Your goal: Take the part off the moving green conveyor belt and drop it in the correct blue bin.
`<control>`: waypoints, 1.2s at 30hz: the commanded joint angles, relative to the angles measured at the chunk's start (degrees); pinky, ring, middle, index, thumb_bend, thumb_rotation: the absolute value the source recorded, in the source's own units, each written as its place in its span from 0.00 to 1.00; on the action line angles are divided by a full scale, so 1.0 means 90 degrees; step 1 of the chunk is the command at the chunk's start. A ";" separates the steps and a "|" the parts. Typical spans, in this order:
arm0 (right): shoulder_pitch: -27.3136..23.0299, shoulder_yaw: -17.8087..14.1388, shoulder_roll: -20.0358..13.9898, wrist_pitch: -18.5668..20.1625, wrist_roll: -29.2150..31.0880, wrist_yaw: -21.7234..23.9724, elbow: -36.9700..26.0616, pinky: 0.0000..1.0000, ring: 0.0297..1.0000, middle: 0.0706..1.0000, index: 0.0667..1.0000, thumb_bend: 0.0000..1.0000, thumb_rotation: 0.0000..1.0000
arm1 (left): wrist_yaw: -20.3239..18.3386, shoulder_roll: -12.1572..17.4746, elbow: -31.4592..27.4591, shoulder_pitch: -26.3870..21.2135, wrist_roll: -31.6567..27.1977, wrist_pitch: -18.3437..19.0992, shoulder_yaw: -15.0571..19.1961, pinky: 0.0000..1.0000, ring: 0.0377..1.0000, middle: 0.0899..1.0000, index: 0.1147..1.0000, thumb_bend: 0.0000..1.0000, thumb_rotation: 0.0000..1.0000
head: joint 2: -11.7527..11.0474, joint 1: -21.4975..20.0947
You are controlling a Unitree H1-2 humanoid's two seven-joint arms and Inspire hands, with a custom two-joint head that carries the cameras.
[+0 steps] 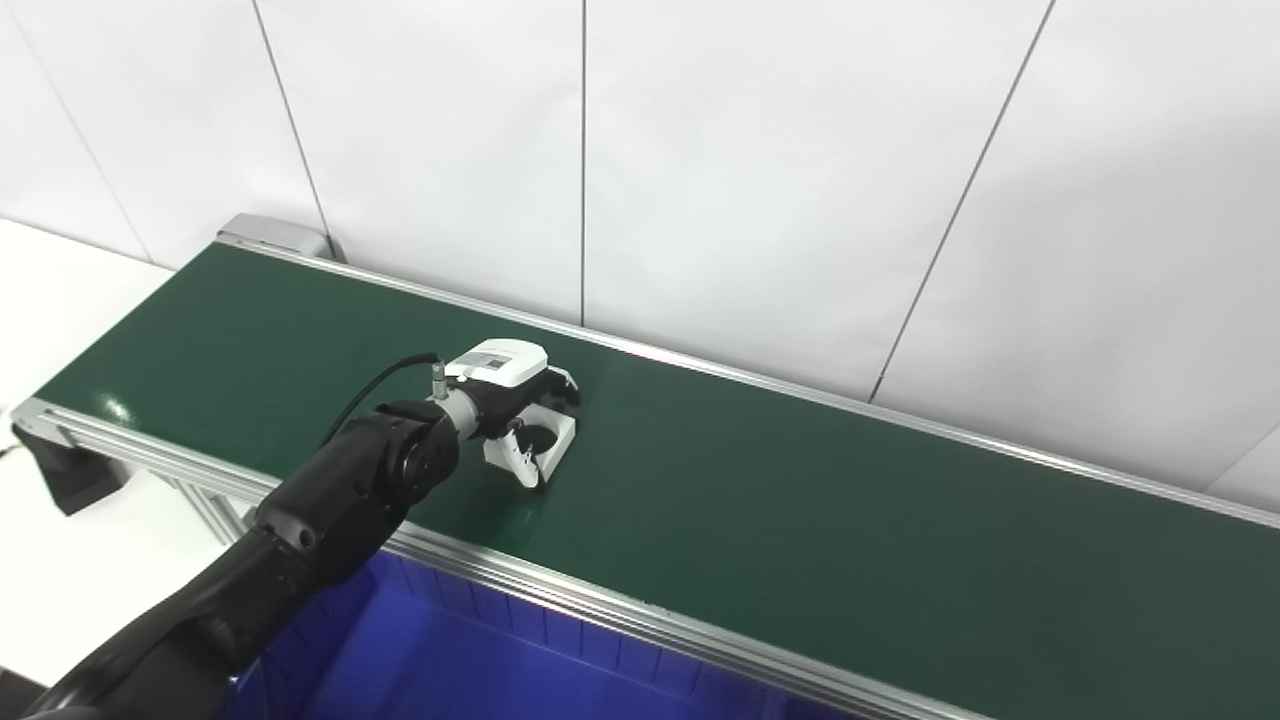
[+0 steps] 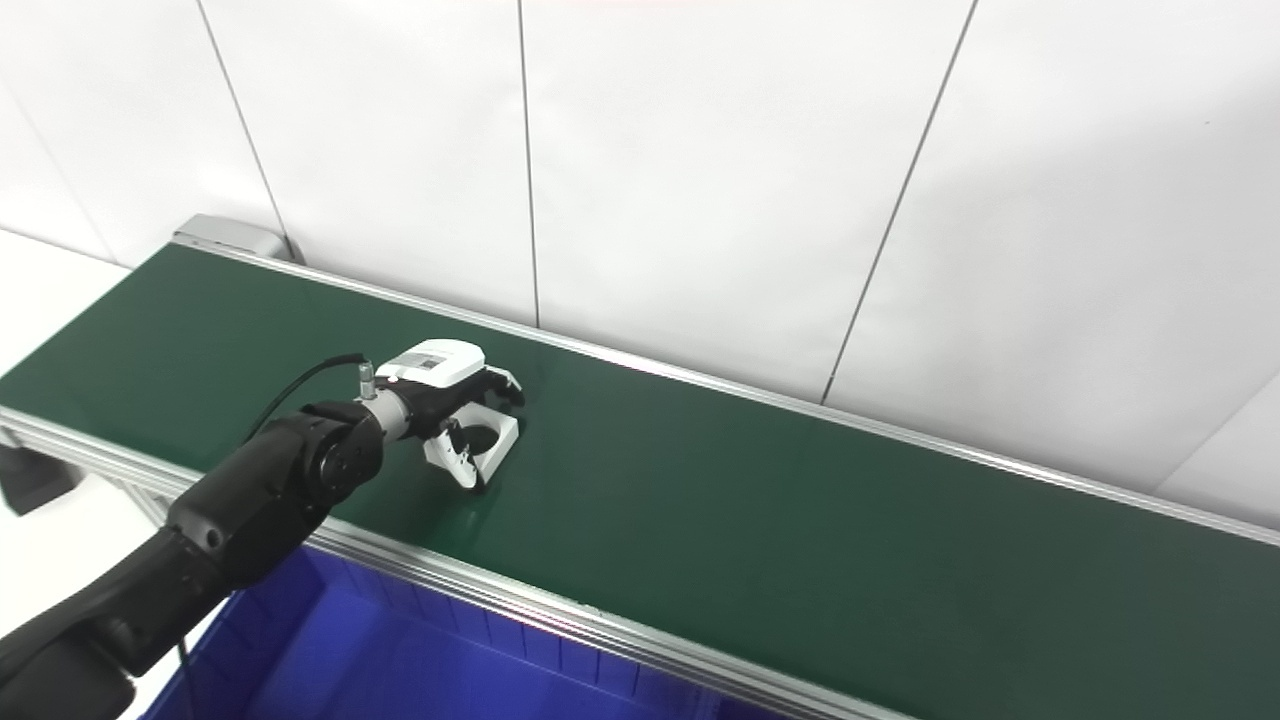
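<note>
A small white part [image 1: 556,441] with a round hole lies on the green conveyor belt [image 1: 820,510], left of the middle. My left hand [image 1: 505,388] reaches in from the lower left and sits right over the part, fingers on its far side and thumb on its near side, closing around it. The part still rests on the belt. The same shows in the right eye view, with the hand [image 2: 440,382] on the part [image 2: 498,438]. My right hand is out of sight. A blue bin [image 1: 470,665] lies below the belt's near edge.
The belt has aluminium rails [image 1: 600,600] along both long edges and ends at a grey roller housing [image 1: 275,235] at the far left. A white panelled wall [image 1: 760,180] stands close behind it. A dark box [image 1: 70,475] hangs under the belt's left corner.
</note>
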 commanded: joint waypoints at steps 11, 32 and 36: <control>0.0018 0.0006 -0.0022 -0.0362 0.0021 -0.0097 -0.0190 0.76 0.79 0.84 0.91 0.75 0.32 | 0.1611 -0.0048 -0.0216 0.0118 -0.0154 -0.0294 0.0476 0.22 0.36 0.42 0.44 0.50 0.00 | 0.0026 -0.0015; 0.0182 0.0137 0.0053 -0.0382 0.0031 -0.0133 -0.0582 0.72 0.77 0.83 0.89 0.77 0.35 | 0.2090 -0.0785 -0.2923 0.1819 -0.1932 -0.2227 0.1153 0.31 0.39 0.42 0.44 0.50 0.00 | 0.0680 -0.1008; 0.0232 0.0124 0.0087 -0.0332 -0.0044 -0.0097 -0.0736 0.72 0.78 0.83 0.89 0.79 0.38 | 0.2021 -0.0949 -0.3116 0.2286 -0.2098 -0.2666 0.0998 0.25 0.36 0.41 0.45 0.49 0.00 | 0.0954 -0.1355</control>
